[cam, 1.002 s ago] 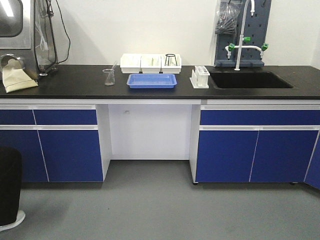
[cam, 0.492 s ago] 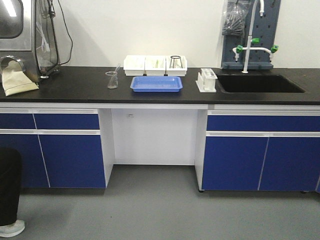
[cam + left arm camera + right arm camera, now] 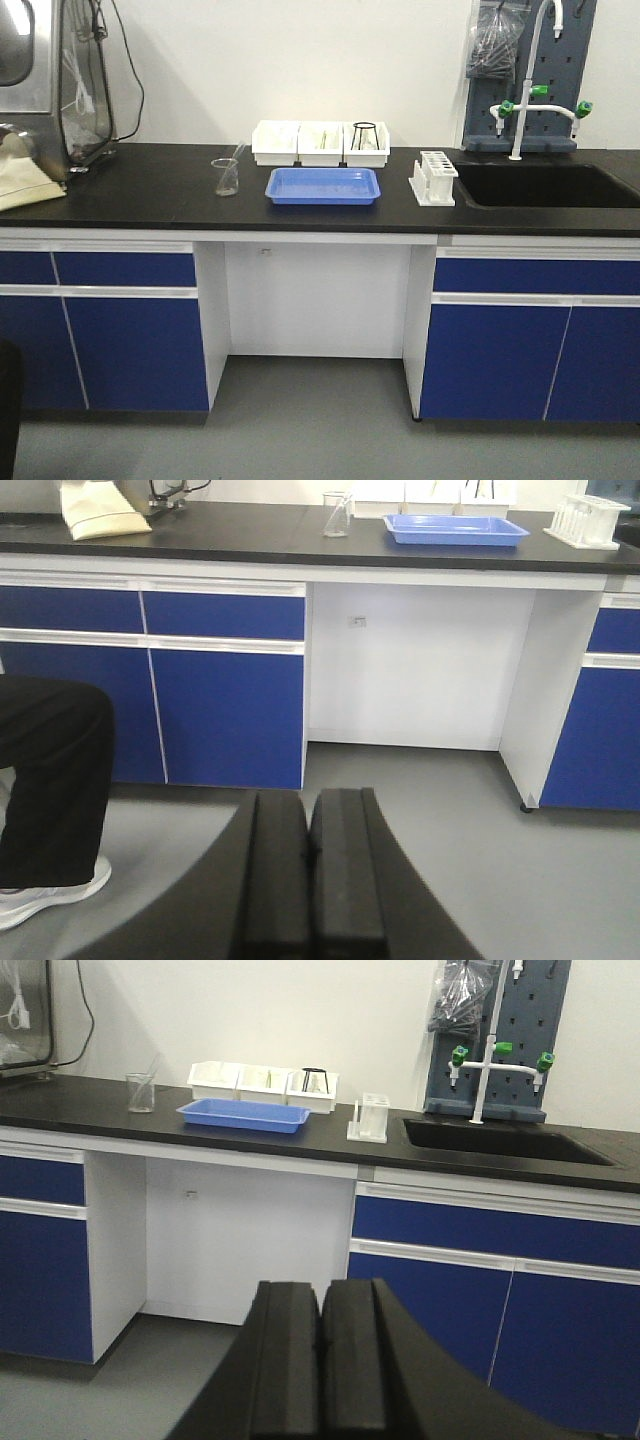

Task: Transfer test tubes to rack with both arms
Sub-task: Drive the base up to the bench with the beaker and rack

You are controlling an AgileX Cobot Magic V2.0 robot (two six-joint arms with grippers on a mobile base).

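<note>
The white rack (image 3: 434,178) stands on the black lab counter (image 3: 140,190), well apart from both arms. From the right gripper (image 3: 322,1292) it sits ahead, above and a little to the right. From the left gripper (image 3: 310,800) it lies far up and to the right, at the edge of that wrist view. Whether any tubes stand in its holes cannot be told at this range. A thin glass tube (image 3: 236,157) leans out of a clear beaker (image 3: 226,178) farther along the counter, above and just right of the left gripper and up to the left of the right one.

Both grippers have their black fingers pressed together with nothing between them. Each hangs low over the grey floor (image 3: 320,420), short of the blue cabinets (image 3: 130,340).

Between beaker and rack lies a shallow blue tray (image 3: 322,185). Behind the tray three white bins (image 3: 320,143) line the wall, and the one nearest the rack holds a black wire tripod (image 3: 365,134). Just beyond the rack is a black sink (image 3: 500,1140) with a white faucet (image 3: 480,1060) with green taps. A person's dark trouser leg (image 3: 50,770) and white shoe (image 3: 40,900) show low to the left of the left gripper.
</note>
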